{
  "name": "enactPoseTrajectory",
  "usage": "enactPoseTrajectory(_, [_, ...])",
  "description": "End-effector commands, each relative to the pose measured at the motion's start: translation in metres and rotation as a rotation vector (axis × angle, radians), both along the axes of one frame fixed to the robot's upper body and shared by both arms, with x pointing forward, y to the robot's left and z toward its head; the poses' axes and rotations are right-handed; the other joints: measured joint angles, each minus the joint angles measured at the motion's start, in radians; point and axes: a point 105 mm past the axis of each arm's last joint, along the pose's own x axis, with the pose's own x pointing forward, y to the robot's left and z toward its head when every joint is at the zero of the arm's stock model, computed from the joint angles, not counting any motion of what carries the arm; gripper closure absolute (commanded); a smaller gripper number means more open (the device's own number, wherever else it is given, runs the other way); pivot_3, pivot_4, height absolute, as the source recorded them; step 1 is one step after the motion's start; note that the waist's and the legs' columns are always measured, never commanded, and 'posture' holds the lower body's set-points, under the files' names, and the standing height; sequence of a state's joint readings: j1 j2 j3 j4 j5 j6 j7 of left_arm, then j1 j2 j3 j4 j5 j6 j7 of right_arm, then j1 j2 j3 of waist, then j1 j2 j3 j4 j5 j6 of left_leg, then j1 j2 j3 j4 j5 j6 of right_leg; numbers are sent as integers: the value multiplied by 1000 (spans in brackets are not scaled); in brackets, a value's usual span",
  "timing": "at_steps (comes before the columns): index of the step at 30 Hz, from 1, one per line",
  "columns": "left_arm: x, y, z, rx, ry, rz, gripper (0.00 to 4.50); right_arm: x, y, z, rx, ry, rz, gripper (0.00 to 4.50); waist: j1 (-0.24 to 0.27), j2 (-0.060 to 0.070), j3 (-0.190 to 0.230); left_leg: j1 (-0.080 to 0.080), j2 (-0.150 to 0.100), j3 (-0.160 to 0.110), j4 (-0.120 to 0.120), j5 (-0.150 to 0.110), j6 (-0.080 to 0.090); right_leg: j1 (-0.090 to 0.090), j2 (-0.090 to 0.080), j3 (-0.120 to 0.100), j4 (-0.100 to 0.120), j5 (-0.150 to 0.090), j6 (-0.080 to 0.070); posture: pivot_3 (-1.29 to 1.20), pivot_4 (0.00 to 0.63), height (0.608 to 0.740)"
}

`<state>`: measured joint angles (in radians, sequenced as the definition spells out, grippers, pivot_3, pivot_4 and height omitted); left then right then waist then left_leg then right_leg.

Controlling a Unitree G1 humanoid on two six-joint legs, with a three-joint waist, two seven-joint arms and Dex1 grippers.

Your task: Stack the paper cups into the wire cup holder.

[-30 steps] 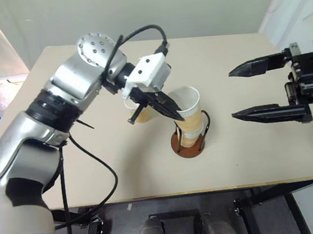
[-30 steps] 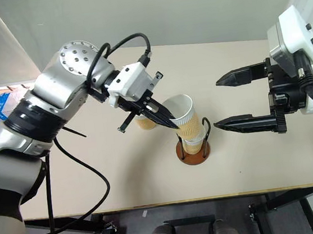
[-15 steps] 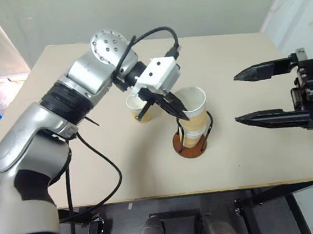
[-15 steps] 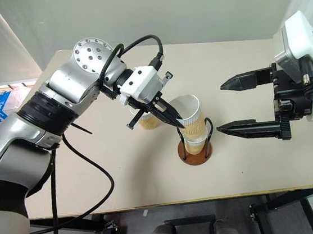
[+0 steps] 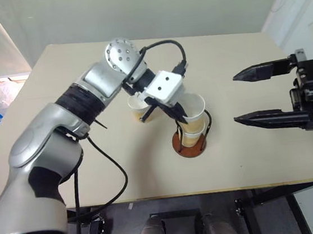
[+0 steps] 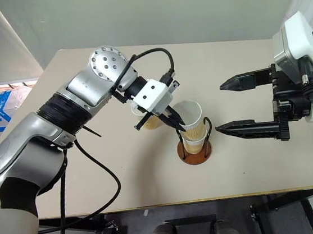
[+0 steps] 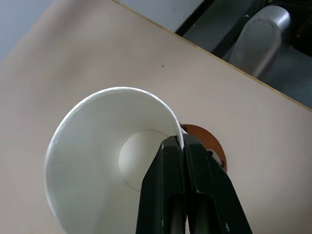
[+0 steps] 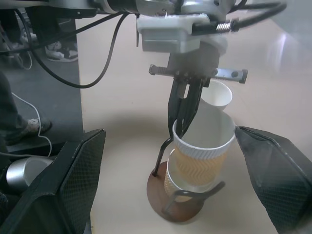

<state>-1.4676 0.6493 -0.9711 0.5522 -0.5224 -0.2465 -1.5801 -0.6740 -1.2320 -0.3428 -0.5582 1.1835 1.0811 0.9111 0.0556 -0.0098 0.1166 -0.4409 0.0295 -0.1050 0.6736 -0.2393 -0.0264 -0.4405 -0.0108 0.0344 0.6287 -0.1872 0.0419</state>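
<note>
The left gripper (image 6: 179, 125) pinched the thin white rim of a tapered, ribbed tan paper cup (image 6: 191, 122), nested into another cup in the wire cup holder (image 6: 195, 152) (round reddish-brown base, thin black loops) on the smooth beige worktop (image 6: 124, 177). A spare cup (image 6: 150, 121) stood just behind. The right gripper (image 6: 227, 106) hung beside, fingers spread, grasping nothing.

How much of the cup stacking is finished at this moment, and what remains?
Done: one paper cup sits in the wire cup holder. In hand: the left gripper pinches the rim of a second cup, which is partly nested in the first. Left: release it, then stack the cup on the table behind the holder. The right gripper waits open.
</note>
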Motion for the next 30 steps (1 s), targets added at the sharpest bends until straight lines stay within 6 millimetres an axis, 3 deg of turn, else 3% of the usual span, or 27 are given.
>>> enactPoseTrajectory(1, [-6, 2, 8, 33, -15, -40, 3923, -2, -2, 9, 0, -52, -13, 0, 0, 0, 0, 0, 0, 0, 0, 0, 0, 0, 0, 0, 0, 0, 0, 0, 150, 740])
enactPoseTrajectory(6, [-10, 0, 18, 3, -5, -47, 2137, -1, -3, 9, -2, -49, -14, 0, 0, 0, 0, 0, 0, 1, 2, -1, 1, 0, 0, 0, 0, 0, 0, 0, 150, 740])
enactPoseTrajectory(12, [-9, -9, 74, -279, 147, 41, 41, 4, -2, 11, 10, -68, -22, 0, 3, 1, 0, -2, 0, 1, 5, -2, 2, 0, -1, 0, 0, 1, 2, 0, 150, 740])
enactPoseTrajectory(15, [-1, 6, 84, -340, 135, 109, 41, 10, -1, 13, 13, -86, -48, 0, 2, 3, -1, -3, 0, 2, 7, -3, 4, 0, -1, 0, -1, 2, 3, 0, 150, 740])
enactPoseTrajectory(18, [22, 50, 61, -240, -23, 246, 41, 14, 3, 12, 11, -67, -50, 0, -7, 10, -3, -1, 0, 4, 8, -3, 5, 0, -1, 1, -1, 2, 3, 0, 150, 740])
enactPoseTrajectory(22, [34, 86, 39, -156, -127, 325, 41, 11, 11, 12, 29, -11, -7, 0, -14, 16, 0, 2, 1, 6, 7, -3, 6, 0, 4, 10, 0, 1, 4, 0, 150, 740])
enactPoseTrajectory(30, [58, 115, 18, -77, -324, 369, 41, 14, 20, 12, 43, 28, 27, 0, -4, 17, 0, 0, -3, 11, 9, -5, 11, -4, 3, 23, 0, 1, 8, 0, 150, 740])
